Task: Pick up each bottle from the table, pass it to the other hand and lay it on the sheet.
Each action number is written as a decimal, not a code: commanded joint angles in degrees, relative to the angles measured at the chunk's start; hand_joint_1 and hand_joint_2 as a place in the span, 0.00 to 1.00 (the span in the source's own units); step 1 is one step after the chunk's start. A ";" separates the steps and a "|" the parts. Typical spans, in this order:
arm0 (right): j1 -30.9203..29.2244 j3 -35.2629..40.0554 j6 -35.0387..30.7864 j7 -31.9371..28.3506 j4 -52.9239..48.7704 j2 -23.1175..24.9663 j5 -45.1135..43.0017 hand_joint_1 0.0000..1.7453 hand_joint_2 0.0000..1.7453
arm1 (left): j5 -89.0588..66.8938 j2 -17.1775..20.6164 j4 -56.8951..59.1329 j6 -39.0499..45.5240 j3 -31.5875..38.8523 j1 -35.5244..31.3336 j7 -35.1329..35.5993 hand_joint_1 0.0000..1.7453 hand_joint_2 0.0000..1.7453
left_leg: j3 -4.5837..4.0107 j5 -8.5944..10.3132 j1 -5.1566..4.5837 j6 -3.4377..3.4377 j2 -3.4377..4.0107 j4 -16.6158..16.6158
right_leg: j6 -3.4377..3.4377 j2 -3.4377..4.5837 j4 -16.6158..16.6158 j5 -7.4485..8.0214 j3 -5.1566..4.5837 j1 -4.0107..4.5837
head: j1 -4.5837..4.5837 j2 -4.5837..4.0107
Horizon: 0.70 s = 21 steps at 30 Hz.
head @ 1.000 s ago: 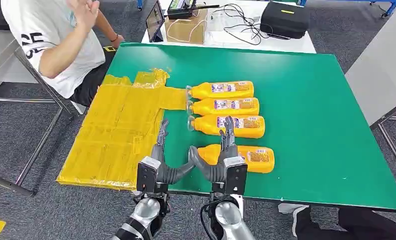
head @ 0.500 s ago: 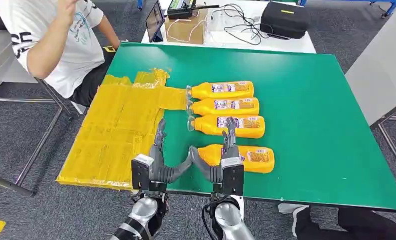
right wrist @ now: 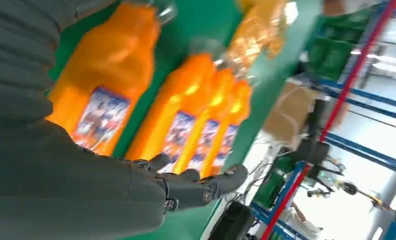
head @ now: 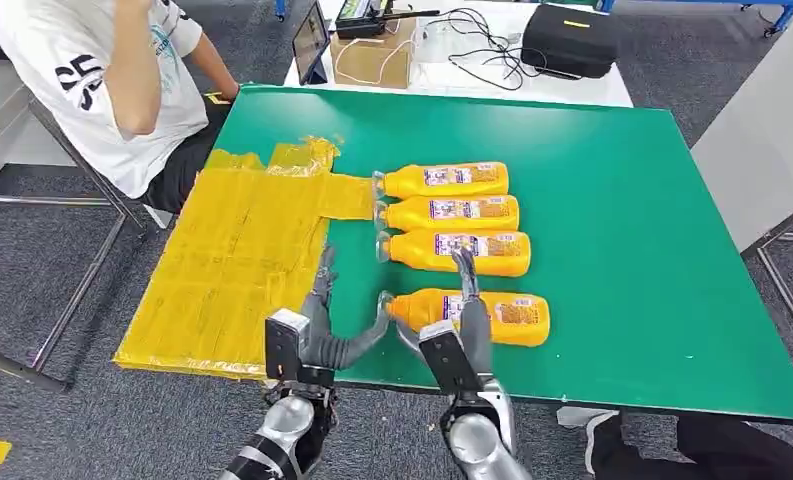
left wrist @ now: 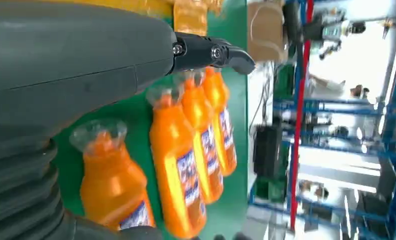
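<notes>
Sideways, bottles [head: 458,226], caps toward sheet [head: 232,265]

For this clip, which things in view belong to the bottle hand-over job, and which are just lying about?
Job:
- four orange bottles lying in a row
- yellow sheet
- green table
- right hand, over the nearest bottle
- left hand, open beside it

Lying about:
- black case
- cardboard box
- cables
- tablet
- seated person
</notes>
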 commanded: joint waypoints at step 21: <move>-6.68 -6.47 6.18 12.99 11.40 -10.16 23.70 0.00 1.00 | -3.24 -1.30 1.91 -3.68 3.40 -0.67 0.11 0.00 1.00 | 0.28 -0.13 0.05 -0.07 0.07 0.02 | -0.10 0.03 -0.03 -0.10 0.29 0.07 | 0.00 0.00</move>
